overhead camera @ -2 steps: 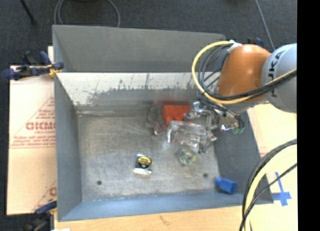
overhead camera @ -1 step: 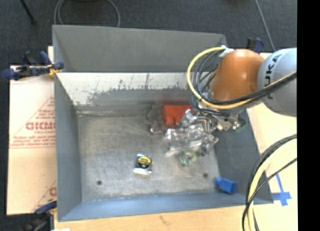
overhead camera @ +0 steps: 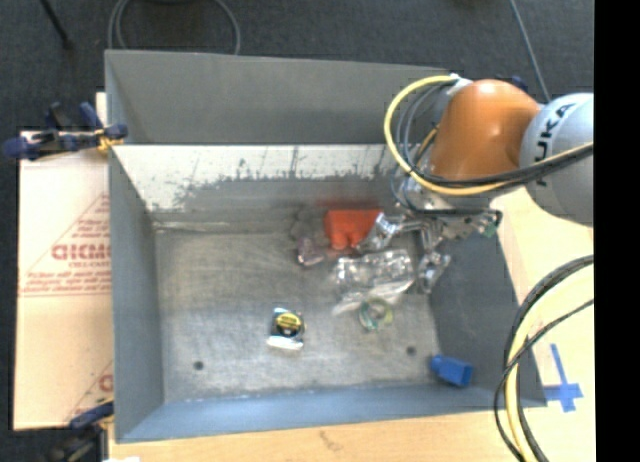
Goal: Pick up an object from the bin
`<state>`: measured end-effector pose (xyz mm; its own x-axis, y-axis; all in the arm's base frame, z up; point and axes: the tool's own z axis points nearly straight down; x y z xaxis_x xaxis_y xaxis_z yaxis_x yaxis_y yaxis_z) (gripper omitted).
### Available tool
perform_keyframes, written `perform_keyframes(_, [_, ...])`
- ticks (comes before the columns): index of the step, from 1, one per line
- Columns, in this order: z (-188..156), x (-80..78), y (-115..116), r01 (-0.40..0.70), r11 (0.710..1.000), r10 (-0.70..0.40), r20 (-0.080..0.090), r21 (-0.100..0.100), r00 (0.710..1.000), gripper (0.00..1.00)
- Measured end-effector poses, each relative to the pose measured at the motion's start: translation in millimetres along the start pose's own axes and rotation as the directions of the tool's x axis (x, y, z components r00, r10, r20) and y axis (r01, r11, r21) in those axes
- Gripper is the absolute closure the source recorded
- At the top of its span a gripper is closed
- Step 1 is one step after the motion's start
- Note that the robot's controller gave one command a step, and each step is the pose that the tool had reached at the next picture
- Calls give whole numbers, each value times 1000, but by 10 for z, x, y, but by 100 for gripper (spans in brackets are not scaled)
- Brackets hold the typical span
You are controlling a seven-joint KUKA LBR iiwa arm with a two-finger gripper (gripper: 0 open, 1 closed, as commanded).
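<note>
End effector (overhead camera: 412, 250): low by right wall of bin (overhead camera: 200, 260), over clear crinkled plastic (overhead camera: 372, 278) beside orange block (overhead camera: 350, 227); opening impossible to tell, nothing seen held. Probably positioned for grasping that plastic. Blue piece (overhead camera: 450, 370): lower-right corner.

Blue block (overhead camera: 450, 370) near front-right corner, yellow-black small item (overhead camera: 286, 325) mid-floor, red piece (overhead camera: 350, 227)

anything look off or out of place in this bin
Nothing looks damaged or spilled. Only oddity: a small blue block sits apart in the bin's near right corner, away from the heap of clear crumpled bits beside the gripper.
</note>
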<state>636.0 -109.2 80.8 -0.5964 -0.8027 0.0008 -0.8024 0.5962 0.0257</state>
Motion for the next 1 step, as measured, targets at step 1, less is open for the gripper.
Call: perform_keyframes(1, [-10,76,463,-145,989,145,11,27,989,0])
